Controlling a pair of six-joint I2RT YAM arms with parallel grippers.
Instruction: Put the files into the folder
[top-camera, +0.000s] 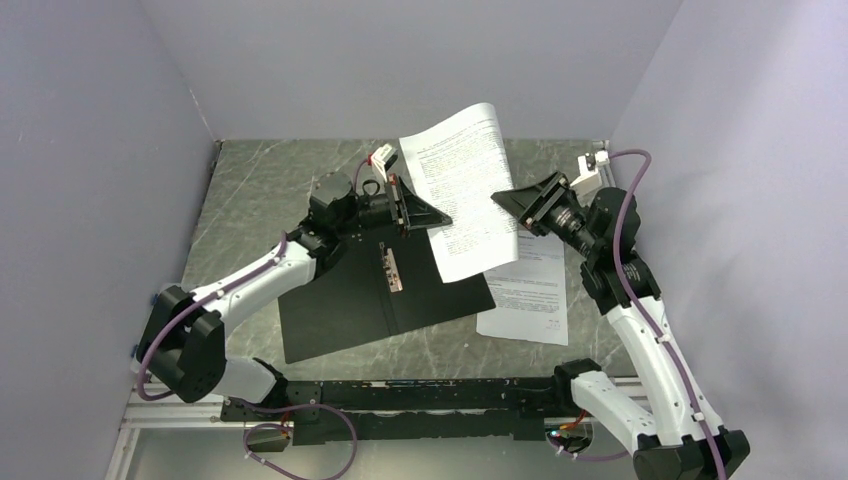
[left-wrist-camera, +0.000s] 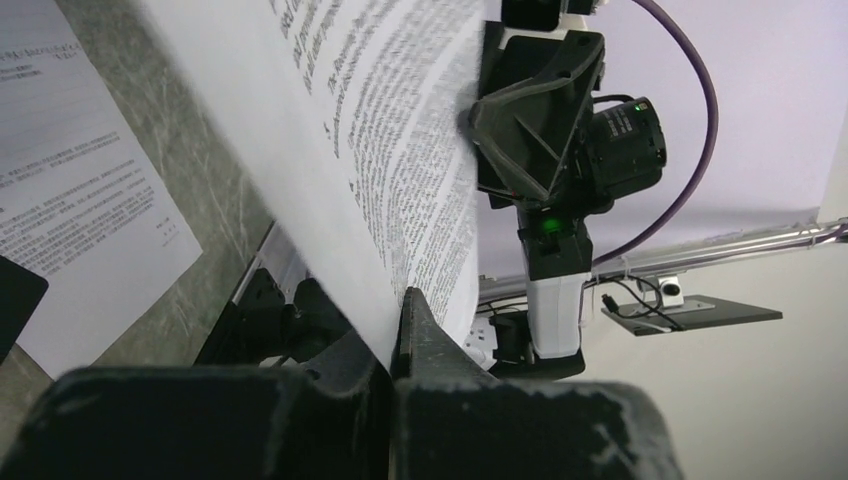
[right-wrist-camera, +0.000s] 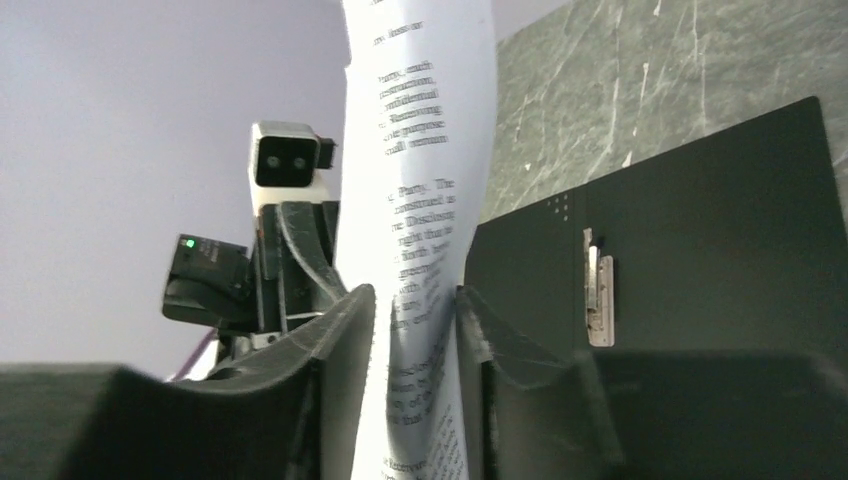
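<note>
So, one printed sheet (top-camera: 462, 175) is held up in the air, slanted with its printed face up above the open folder (top-camera: 340, 310). The folder is laid flat with its black inside up and its clip (top-camera: 392, 270) exposed. Most likely the sheet is lifted like that so it can be swung over and laid onto the folder without being dragged across the surface (top-camera: 270, 180). The other sheets (top-camera: 530, 295) are lying flat just beside the folder's right edge, not yet filed.

The left pincer (left-wrist-camera: 400, 315) is squeezed tight on the sheet's left edge. In its wrist view the paper is seen coming straight out from between the fingers with no gap at all, so the weight is probably carried there.

The right pincer (right-wrist-camera: 412, 310) is a different story. Its fingers are set apart on either side of the opposite edge, and the gap is clearly wider than the paper. Nothing is really gripped there. The sheet is just bracketed, maybe steadied so it doesn't flop. Whether either finger is actually touching the paper can't be told for sure.
</note>
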